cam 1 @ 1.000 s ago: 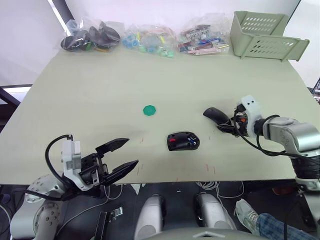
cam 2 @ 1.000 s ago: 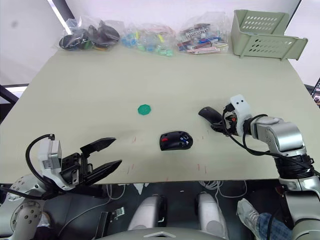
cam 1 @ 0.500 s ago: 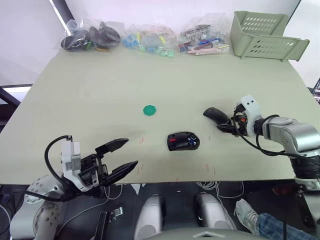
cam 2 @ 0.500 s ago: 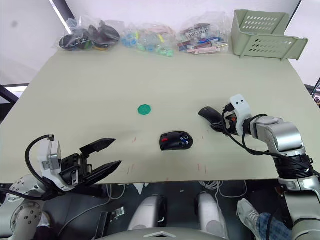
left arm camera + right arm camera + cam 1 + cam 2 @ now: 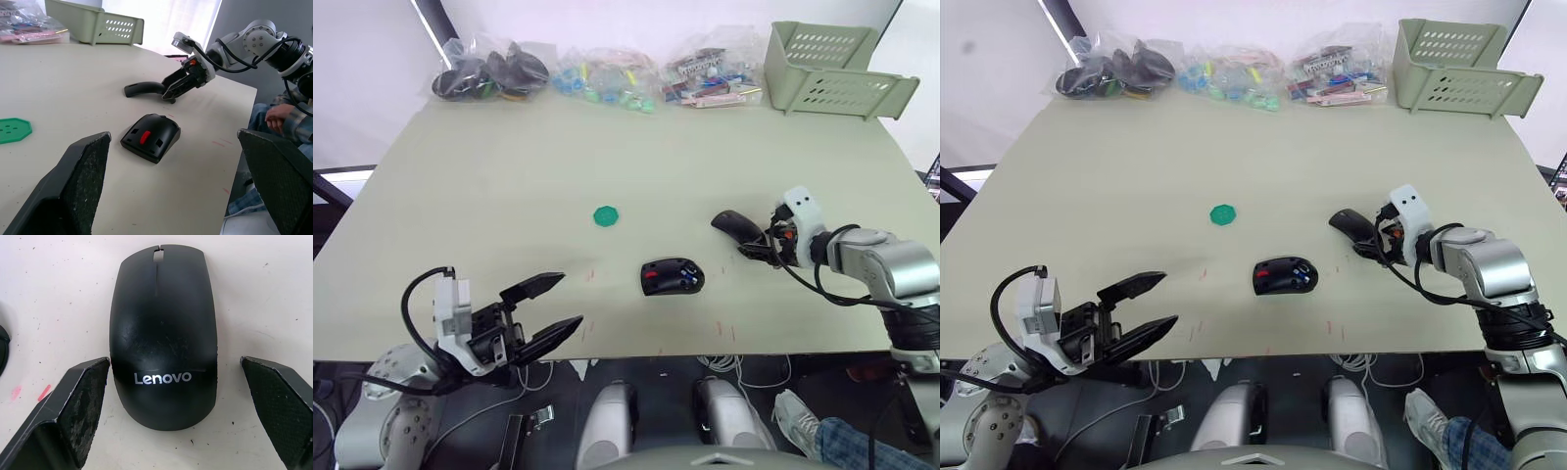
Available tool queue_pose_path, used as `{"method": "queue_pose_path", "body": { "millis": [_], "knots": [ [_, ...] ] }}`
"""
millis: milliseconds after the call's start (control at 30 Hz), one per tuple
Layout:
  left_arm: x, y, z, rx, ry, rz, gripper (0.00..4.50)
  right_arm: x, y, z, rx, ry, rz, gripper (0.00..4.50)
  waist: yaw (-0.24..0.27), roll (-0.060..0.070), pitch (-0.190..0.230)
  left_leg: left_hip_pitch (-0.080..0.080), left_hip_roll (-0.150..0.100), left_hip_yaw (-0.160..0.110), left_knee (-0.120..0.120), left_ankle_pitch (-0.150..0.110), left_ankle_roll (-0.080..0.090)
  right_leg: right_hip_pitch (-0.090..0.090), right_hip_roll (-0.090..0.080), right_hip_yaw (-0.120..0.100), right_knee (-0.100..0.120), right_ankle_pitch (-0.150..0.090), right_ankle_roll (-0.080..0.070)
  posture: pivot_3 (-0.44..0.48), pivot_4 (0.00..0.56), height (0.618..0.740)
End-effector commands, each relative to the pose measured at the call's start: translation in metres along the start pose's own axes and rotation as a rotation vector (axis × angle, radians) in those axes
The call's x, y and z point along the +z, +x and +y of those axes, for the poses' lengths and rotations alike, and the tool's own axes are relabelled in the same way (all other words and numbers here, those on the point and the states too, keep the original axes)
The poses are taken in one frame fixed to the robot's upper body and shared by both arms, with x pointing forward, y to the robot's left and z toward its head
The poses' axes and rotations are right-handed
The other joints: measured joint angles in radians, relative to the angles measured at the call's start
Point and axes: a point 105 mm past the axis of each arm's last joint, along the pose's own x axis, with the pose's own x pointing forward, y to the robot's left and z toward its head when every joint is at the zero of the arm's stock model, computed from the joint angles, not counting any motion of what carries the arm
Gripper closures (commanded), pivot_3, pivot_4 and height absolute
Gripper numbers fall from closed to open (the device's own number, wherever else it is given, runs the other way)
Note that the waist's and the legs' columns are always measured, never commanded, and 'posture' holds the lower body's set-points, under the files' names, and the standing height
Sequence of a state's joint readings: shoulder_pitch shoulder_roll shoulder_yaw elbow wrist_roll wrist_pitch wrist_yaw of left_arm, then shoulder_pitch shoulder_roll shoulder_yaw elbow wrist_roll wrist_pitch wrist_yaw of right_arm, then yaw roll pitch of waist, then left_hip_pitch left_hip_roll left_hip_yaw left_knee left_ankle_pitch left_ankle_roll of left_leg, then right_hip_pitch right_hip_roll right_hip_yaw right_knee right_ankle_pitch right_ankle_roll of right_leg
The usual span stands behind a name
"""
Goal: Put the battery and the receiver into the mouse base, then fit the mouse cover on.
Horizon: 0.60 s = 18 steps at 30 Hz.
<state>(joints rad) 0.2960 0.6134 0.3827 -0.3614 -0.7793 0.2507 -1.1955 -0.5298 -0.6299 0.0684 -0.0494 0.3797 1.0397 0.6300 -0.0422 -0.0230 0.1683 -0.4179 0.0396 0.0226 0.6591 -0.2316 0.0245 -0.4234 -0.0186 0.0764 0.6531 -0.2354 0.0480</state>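
The right gripper (image 5: 756, 247) is seen low over the bench (image 5: 509, 196), at its right side, with its fingers spread wide on both sides of the mouse cover (image 5: 163, 335). The cover lies dome up on the bench, between the two fingers, and no finger is seen touching it; the word "Lenovo" is read on its back. The left gripper (image 5: 548, 310) is held at the near left edge of the bench, also spread open, and nothing is held in it.

The mouse base (image 5: 672, 276) is placed near the middle of the bench, to the left of the cover and a little nearer, well apart from both grippers. In its open top, a red part and something small and blue are seen; whether this is the battery cannot be told.

A flat green disc (image 5: 606, 215) lies farther, left of the base. Along the far edge, clear bags (image 5: 607, 73) of small parts are lined up, and a pale green basket (image 5: 832, 70) stands at the far right corner.
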Motion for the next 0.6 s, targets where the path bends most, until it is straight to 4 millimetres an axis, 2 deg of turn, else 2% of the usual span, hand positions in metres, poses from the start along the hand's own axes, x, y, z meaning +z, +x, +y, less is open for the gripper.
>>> {"method": "queue_pose_path", "body": {
  "millis": [33, 600],
  "knots": [
    [0.0032, 0.0001, -0.0012, -0.009, 0.022, -0.013, 0.1, 0.0166, -0.0071, 0.0011, -0.005, -0.065, -0.051, 0.0, 0.0, 0.0, 0.0, 0.0, 0.0, 0.0, 0.0, 0.0, 0.0, 0.0, 0.0, 0.0, 0.0, 0.0, 0.0, 0.0, 0.15, 0.74],
    [0.0023, 0.0027, 0.0003, -0.014, 0.025, -0.018, 0.1, 0.0149, -0.0071, 0.0002, -0.01, -0.092, -0.045, 0.0, 0.0, 0.0, 0.0, 0.0, 0.0, 0.0, 0.0, 0.0, 0.0, 0.0, 0.0, 0.0, 0.0, 0.0, 0.0, 0.0, 0.15, 0.74]
  ]
}}
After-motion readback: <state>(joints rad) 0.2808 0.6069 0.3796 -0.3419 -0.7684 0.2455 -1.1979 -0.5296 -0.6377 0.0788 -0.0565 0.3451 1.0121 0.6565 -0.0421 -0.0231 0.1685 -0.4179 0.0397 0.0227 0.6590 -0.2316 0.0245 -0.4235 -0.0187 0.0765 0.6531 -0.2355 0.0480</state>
